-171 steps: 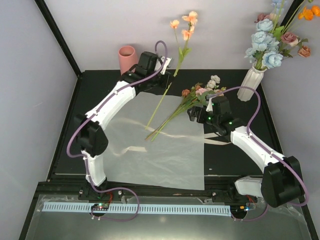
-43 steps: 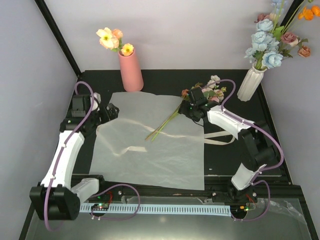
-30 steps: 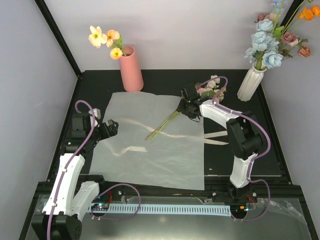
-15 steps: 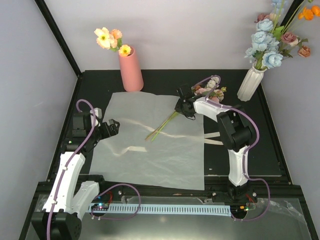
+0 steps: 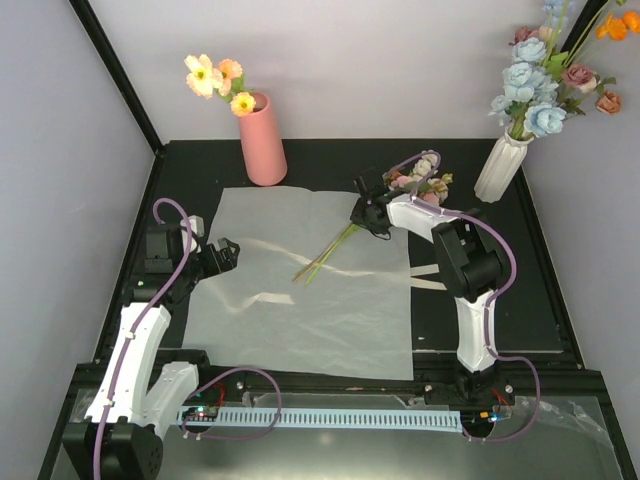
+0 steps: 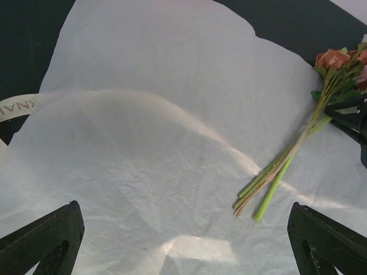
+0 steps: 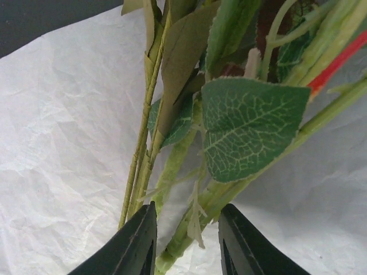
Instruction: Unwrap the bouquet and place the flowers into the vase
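Note:
The salmon-pink vase [image 5: 262, 140] stands at the back left with a few peach and yellow flowers [image 5: 215, 77] in it. The bouquet is unwrapped: its cream paper [image 5: 300, 300] lies flat, and the remaining flowers [image 5: 412, 180] rest across its far right corner, stems [image 5: 325, 250] pointing toward the middle. My right gripper [image 5: 366, 212] is closing on those green stems [image 7: 172, 172] just below the leaves, a finger on each side [image 7: 186, 243]. My left gripper [image 5: 222, 254] hovers open over the paper's left edge [image 6: 183, 207], nothing between its fingers, with the stem ends [image 6: 261, 197] ahead to its right.
A white ribbed vase [image 5: 500, 165] with blue, mauve and orange flowers [image 5: 540, 85] stands at the back right. A cream ribbon [image 5: 437, 277] lies off the paper's right edge, another piece [image 6: 17, 106] at its left. Black frame rails border the table.
My right gripper's fingers have closed in on the stems, and the stem ends shifted slightly. The left arm moved back from the pink vase and its gripper opened. The flowers in the pink vase are newly placed.

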{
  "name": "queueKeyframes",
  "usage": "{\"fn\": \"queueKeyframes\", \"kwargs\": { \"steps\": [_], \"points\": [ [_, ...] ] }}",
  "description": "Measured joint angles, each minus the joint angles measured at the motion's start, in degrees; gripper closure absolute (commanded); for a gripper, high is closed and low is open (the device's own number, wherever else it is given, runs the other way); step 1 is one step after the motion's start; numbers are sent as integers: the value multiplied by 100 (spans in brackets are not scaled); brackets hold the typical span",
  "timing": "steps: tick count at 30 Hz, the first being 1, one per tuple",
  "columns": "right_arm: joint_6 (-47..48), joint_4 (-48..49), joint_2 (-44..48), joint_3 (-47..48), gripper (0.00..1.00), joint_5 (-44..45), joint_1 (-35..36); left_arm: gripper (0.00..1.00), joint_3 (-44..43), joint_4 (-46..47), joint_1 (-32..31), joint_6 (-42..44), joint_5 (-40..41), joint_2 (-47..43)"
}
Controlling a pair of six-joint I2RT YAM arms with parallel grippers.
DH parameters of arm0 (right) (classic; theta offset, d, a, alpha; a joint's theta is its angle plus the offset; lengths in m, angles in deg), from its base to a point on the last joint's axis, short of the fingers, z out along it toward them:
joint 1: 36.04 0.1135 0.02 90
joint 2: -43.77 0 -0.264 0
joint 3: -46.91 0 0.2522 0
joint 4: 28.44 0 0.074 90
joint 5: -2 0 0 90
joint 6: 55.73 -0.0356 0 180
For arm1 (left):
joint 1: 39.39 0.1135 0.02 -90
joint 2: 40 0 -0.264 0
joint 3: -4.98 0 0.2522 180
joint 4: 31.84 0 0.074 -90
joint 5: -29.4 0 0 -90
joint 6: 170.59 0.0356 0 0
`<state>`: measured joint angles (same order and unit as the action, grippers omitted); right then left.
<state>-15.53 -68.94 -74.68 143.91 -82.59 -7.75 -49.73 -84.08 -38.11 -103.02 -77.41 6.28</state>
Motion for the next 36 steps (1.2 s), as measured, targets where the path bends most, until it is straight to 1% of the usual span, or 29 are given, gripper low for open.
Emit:
{"fn": "queueKeyframes", "kwargs": {
  "steps": [2,3,5,15,21,26,30,32,36],
  "points": [
    [11,24,0,0,79,-7,-13,1,2,0,0,-2,0,0],
    [4,28,0,0,86,-11,-17,1,2,0,0,0,2,-2],
    [-37,50,0,0,89,-17,-28,1,2,0,0,0,2,-2],
    [101,-74,164,-24,92,9,-37,1,2,-2,0,0,2,-4],
    [221,-229,918,-216,93,111,-37,1,2,0,0,0,2,-4],
    [426,-275,1620,-603,97,203,-37,1,11,-2,0,0,2,-4],
    [743,-177,1961,-1073,99,177,-37,1,13,-2,0,13,4,-4],
    [1043,-35,2048,-1368,98,31,-37,1,17,-2,-2,42,4,-4],
    [1764,424,2157,-1998,98,-564,-37,1,17,-2,-2,90,7,-11]
  ]
}}
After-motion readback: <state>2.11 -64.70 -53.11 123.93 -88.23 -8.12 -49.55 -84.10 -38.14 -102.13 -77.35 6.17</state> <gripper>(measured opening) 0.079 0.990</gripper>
